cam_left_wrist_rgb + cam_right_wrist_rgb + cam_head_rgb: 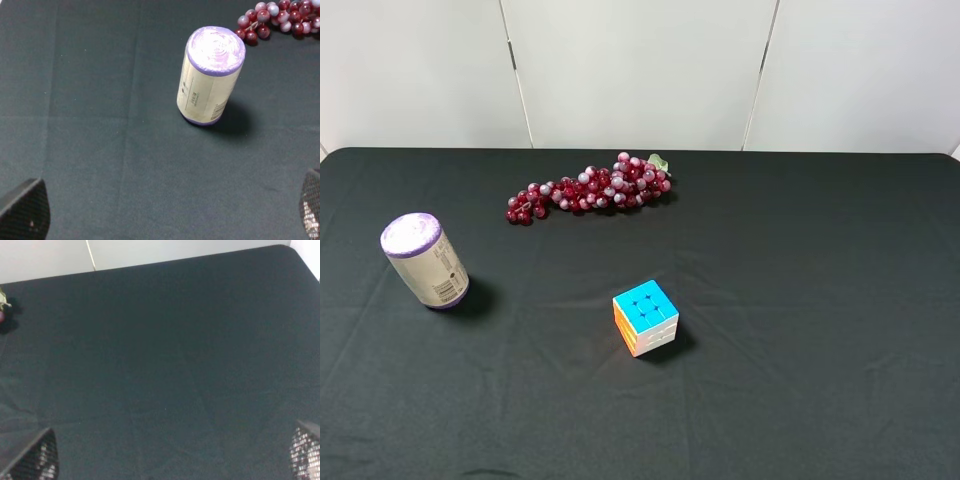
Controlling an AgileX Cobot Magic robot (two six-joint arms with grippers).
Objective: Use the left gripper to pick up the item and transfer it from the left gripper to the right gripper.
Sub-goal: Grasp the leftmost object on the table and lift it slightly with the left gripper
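Note:
The item (pixel 425 262) is a small cylinder with a cream label and a purple lid, standing upright at the left of the black table. In the left wrist view the item (pixel 210 75) stands well ahead of my left gripper (pixel 167 212), whose two fingertips (pixel 27 210) show wide apart with nothing between them. My right gripper (pixel 172 452) is also open and empty over bare cloth, its fingertips (pixel 35 457) at the frame's corners. Neither arm appears in the exterior high view.
A multicoloured puzzle cube (pixel 646 318) sits near the middle of the table. A bunch of dark red grapes (pixel 590 189) lies farther back; its end shows in the left wrist view (pixel 282 17). A white wall (pixel 640 70) rises behind the table.

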